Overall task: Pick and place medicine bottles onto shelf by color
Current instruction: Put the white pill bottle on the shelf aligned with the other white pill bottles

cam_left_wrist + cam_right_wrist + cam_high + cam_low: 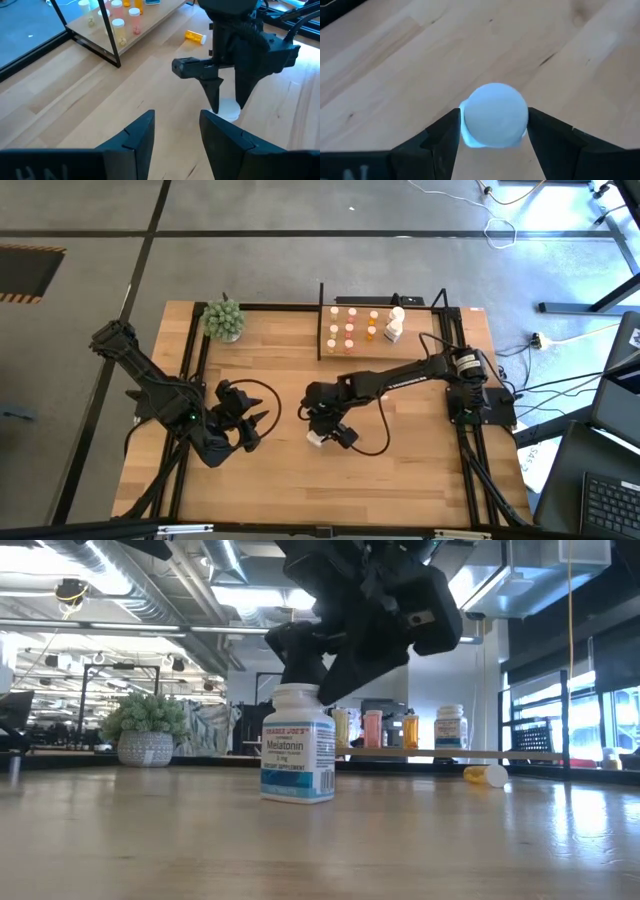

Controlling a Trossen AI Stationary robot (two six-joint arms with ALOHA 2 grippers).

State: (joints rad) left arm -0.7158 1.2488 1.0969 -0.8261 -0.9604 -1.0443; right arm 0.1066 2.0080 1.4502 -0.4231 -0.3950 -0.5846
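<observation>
A white bottle (297, 755) with a blue-and-white label stands upright on its base in the middle of the table (420, 480). My right gripper (494, 131) comes down on it at a slant, open, one finger on each side of the white cap (495, 115). My left gripper (177, 135) hangs open and empty above the table's left half, pointing toward the bottle. An orange bottle (195, 36) with a white cap lies on its side on the table near the shelf (350, 352). Several small bottles stand on the shelf board. My right gripper's fingers (445, 135) stand close against two opposite sides of the cap, coming from above at a slant. Whether they touch it I cannot tell. The bottle stands upright on the table.
A green plant ball in a pot (224, 320) stands at the far left of the table. The shelf's black uprights (111, 35) rise at the far side. Cables loop over the table by both arms. Bare wood lies along the near edge.
</observation>
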